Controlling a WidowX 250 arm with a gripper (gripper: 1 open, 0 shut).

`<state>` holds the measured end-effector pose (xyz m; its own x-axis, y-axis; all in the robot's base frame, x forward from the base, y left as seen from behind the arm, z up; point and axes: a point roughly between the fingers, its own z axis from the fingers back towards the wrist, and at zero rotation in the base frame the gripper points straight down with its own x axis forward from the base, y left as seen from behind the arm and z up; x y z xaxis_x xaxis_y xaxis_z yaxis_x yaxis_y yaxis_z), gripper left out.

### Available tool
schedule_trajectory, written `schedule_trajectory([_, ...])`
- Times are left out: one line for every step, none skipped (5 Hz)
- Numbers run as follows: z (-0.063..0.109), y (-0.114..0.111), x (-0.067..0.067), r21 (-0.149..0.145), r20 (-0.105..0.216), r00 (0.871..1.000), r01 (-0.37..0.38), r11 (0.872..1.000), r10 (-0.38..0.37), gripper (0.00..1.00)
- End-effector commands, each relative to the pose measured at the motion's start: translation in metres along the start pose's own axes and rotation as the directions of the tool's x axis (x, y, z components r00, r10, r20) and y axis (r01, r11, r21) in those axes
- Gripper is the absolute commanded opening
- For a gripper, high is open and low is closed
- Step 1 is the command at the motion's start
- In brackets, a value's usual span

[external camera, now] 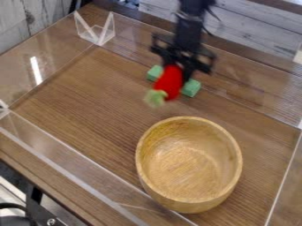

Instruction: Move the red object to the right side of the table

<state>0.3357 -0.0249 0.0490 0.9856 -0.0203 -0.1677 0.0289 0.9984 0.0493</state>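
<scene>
Carrying the red object [171, 81] above the table [83, 106]
The gripper [179, 67] was clenched on it, near the far edge, beyond the wooden bowl [189, 163].

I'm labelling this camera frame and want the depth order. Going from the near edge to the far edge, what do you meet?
Wooden bowl → red strawberry-like toy held in the gripper → clear folded acrylic piece at the back left.

green block [190, 86] mostly hidden, red object [172, 80] blurred
</scene>
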Motion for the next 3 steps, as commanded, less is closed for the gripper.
schedule_trajectory([0.023,-0.034,0.011,0.001,0.086,0.996,0.026,1.000,-0.026,0.00])
schedule_trajectory([0.024,-0.056,0.010,0.009,0.090,0.995,0.045,0.999,-0.045,0.00])
schedule_trajectory([0.027,-0.068,0.008,0.019,0.091,0.993,0.073,0.997,-0.074,0.00])
